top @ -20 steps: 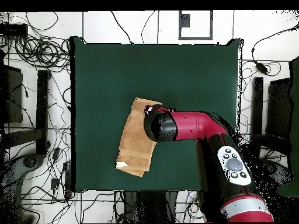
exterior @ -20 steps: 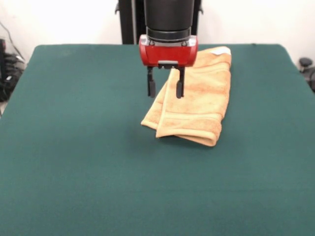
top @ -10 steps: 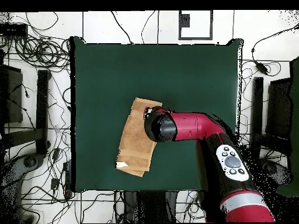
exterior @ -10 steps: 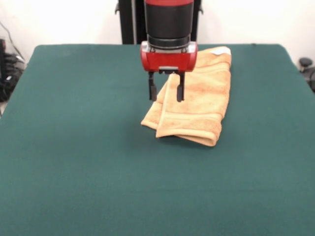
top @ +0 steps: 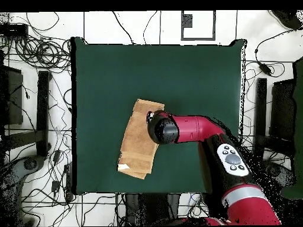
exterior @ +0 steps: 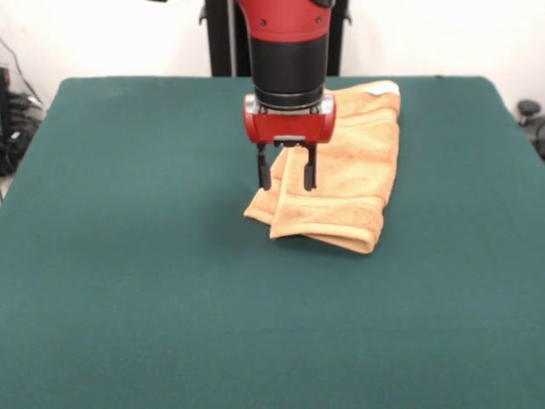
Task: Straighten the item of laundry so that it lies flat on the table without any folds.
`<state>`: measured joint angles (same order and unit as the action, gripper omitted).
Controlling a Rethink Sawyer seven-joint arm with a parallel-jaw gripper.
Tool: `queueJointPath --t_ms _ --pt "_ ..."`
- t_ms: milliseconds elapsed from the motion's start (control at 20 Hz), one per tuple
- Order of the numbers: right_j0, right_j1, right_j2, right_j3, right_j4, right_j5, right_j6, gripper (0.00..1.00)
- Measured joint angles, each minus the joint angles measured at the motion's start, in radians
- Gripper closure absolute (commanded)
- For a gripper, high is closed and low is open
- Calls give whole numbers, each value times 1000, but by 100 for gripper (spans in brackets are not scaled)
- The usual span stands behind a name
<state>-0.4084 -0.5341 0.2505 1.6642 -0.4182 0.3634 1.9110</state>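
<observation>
One vertical arm (exterior: 285, 51) holds its spread end effector (exterior: 286, 173) over, perhaps touching, the folded towel's (exterior: 345, 179) edge.

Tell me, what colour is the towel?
The towel is orange-tan with woven bands near its edge, best seen in the front view.

In the overhead view the gripper is hidden beneath the arm (top: 177, 129), which also covers part of the towel's (top: 137, 140) edge.
</observation>
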Motion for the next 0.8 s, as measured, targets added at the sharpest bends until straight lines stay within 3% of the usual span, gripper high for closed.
queueJointPath --t_ms 800 --pt "0 70 0 -6 -18 -28 0 0"
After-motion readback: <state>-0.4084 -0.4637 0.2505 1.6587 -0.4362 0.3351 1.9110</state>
